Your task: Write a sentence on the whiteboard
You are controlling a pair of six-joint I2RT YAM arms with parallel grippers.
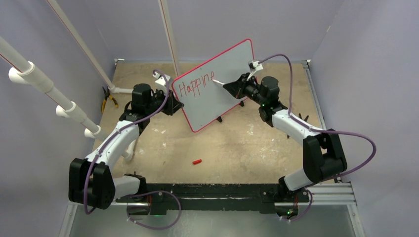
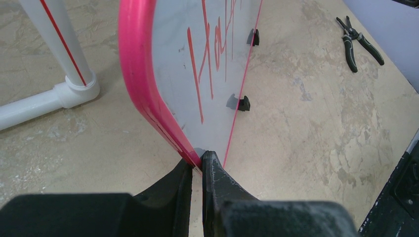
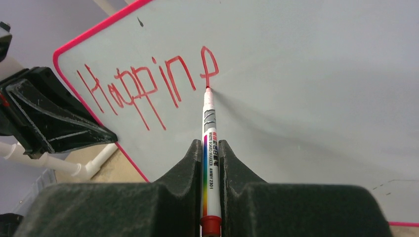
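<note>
Whiteboard (image 1: 232,94): stands tilted on small black feet at the far middle of the counter (image 1: 222,143), between the two arms. It looks stiff, light and slick-faced, and likely to skid or tip under pen pressure.
Sentence (image 3: 148,91): red lettering reads "Happine", slanting upward, with most of the line not yet written.
Best hold: the red rim, never the written face.
Left pincer (image 2: 198,160): clamped on the board's rim at its left side, apparently steadying it.
Right pincer (image 3: 210,144): clamped on a slim marker (image 3: 208,111), its tip touching the last letter. The smooth barrel could slip if pressed hard.
Nearby: a red cap (image 1: 197,161) lies loose on the counter.
</note>
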